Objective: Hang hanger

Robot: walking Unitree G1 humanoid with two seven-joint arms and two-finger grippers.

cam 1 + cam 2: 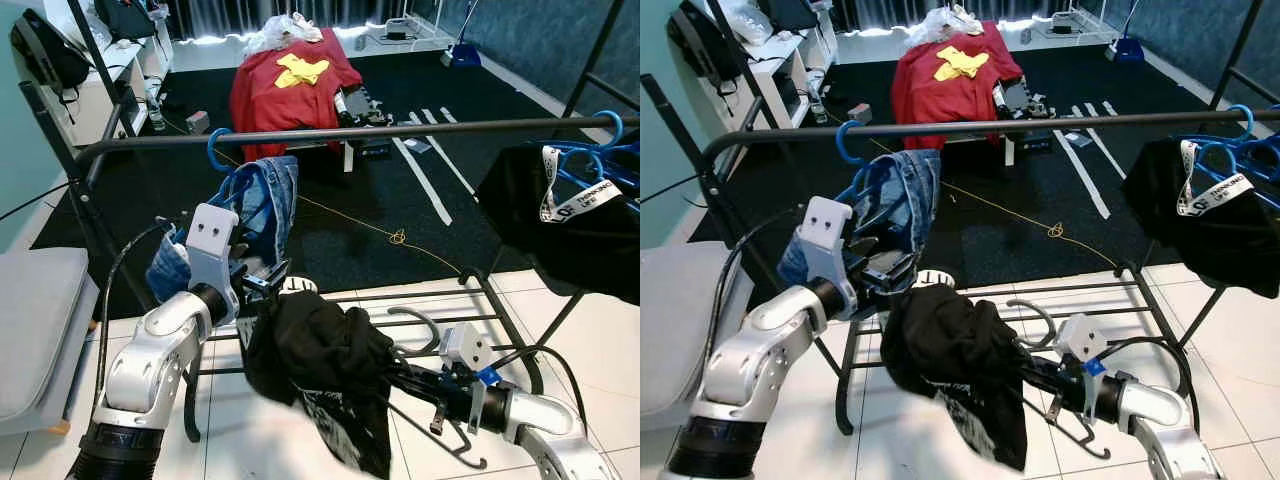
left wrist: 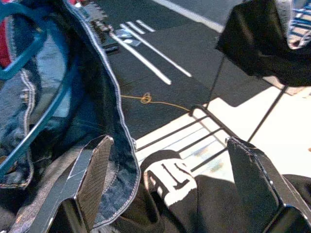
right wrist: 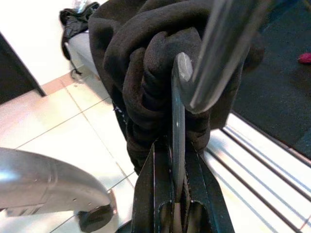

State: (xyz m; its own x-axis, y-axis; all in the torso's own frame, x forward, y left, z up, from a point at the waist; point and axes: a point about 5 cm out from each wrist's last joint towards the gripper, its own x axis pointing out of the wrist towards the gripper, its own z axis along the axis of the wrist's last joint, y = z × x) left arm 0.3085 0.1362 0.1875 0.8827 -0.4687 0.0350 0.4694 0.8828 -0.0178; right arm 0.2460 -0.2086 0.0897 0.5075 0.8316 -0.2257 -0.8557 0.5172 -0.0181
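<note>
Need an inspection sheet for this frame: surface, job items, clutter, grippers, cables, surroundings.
Surface: white tile floor near the robot, dark carpet beyond.
Job's things: grey hanger carrying a black garment, held low in front of the rack rail; not yet hung.
Clutter: jeans on a blue hanger on the rail; black shirt on blue hangers at the rail's right end.
Grippers: right gripper shut on the grey hanger; left gripper open, at the black garment beside the jeans.
Cables: yellow cord across the carpet.
Surroundings: red cloth over furniture behind, backpack at far left, grey cushion by the left arm.
</note>
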